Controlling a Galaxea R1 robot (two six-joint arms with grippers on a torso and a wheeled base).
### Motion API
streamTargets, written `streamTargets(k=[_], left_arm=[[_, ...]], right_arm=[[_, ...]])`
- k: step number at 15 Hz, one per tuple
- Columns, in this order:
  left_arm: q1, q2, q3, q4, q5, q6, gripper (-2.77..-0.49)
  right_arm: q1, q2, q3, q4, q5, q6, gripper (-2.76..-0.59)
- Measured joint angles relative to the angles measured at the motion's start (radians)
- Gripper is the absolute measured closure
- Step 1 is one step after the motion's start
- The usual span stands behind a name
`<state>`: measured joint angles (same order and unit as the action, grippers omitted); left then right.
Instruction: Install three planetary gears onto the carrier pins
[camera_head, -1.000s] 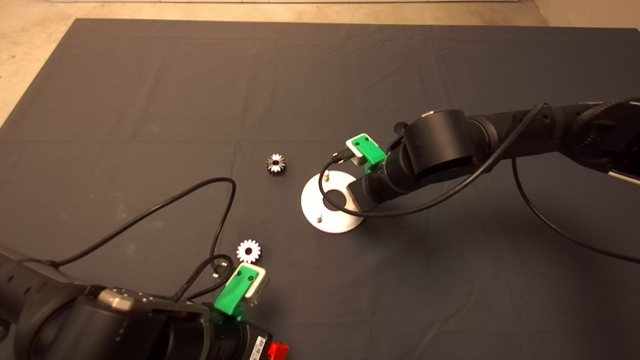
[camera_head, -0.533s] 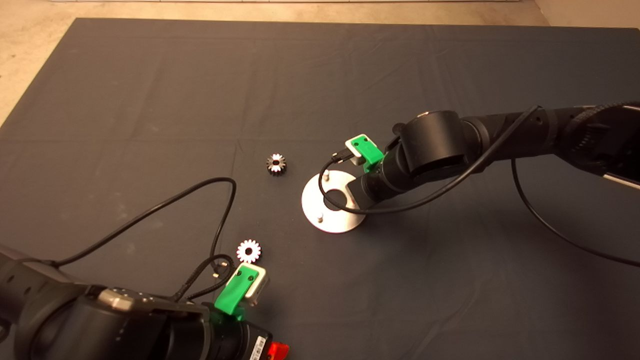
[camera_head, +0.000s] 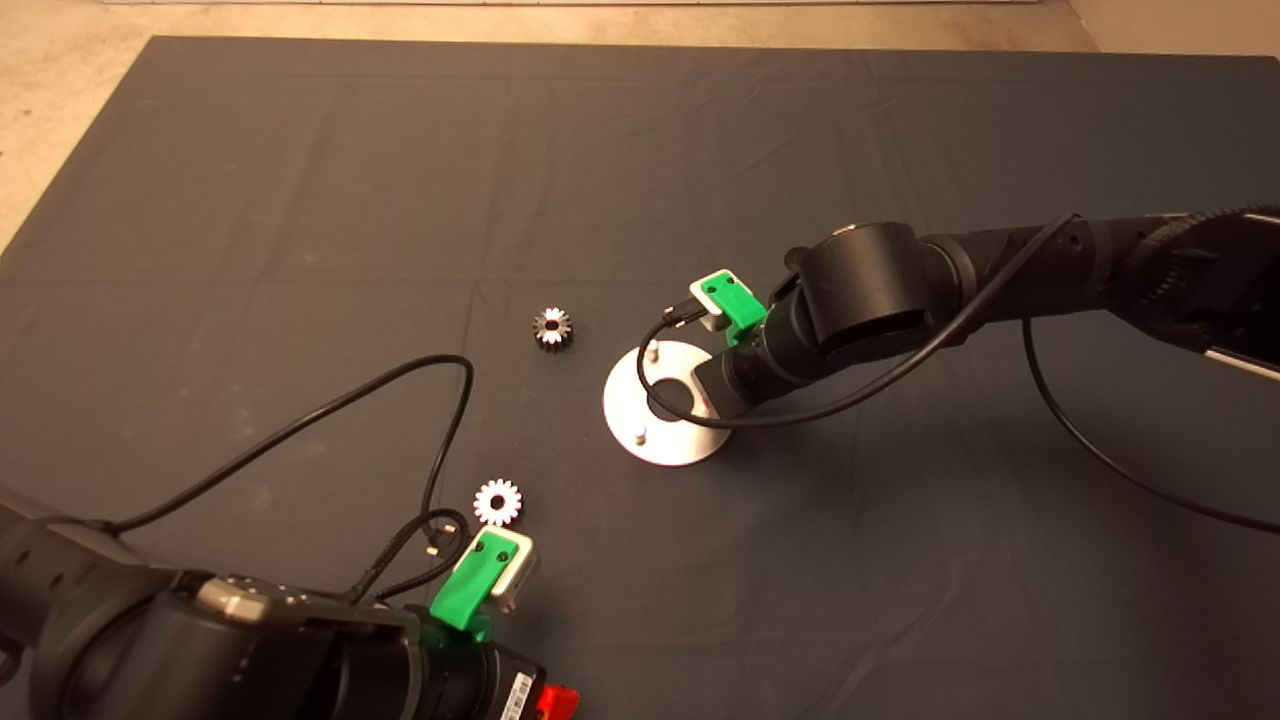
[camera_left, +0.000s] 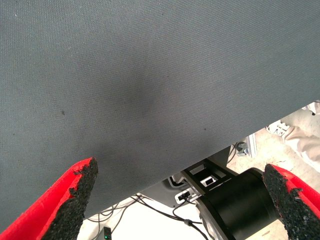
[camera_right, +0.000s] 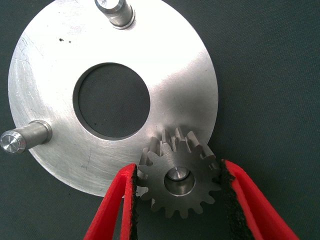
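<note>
While the right gripper (camera_right: 177, 200) hangs over the disc (camera_right: 60, 65), its fingers (camera_right: 125, 200) are closed on a gear (camera_right: 177, 182) held over the nearest pin (camera_right: 176, 174), pads against the teeth. Two gears (camera_head: 497, 502) wait on the mat, one of them near the parked left gripper (camera_left: 180, 200), whose fingers are wide apart. Since a second ago the right arm has barely shifted

From overhead, my right arm (camera_head: 850, 300) hides my right gripper's fingers and the disc's (camera_head: 640, 410) third pin. At my wrist, my fingers (camera_right: 117, 210) run off the frame's edge.
</note>
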<state>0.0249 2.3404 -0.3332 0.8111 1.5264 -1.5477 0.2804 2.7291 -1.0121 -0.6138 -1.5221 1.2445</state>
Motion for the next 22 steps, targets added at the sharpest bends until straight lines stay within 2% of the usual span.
streamTargets(k=[12, 18, 22], left_arm=[[0.0, 0.0, 0.0, 0.0, 0.0, 0.0, -2.36], [0.0, 0.0, 0.0, 0.0, 0.0, 0.0, -2.36], [0.0, 0.0, 0.0, 0.0, 0.0, 0.0, -2.36]], right_arm=[[0.0, 0.0, 0.0, -0.003, 0.0, 0.0, -0.95], [0.0, 0.0, 0.0, -0.003, 0.0, 0.0, -1.1], [0.003, 0.0, 0.0, -0.003, -0.005, 0.0, -1.32]])
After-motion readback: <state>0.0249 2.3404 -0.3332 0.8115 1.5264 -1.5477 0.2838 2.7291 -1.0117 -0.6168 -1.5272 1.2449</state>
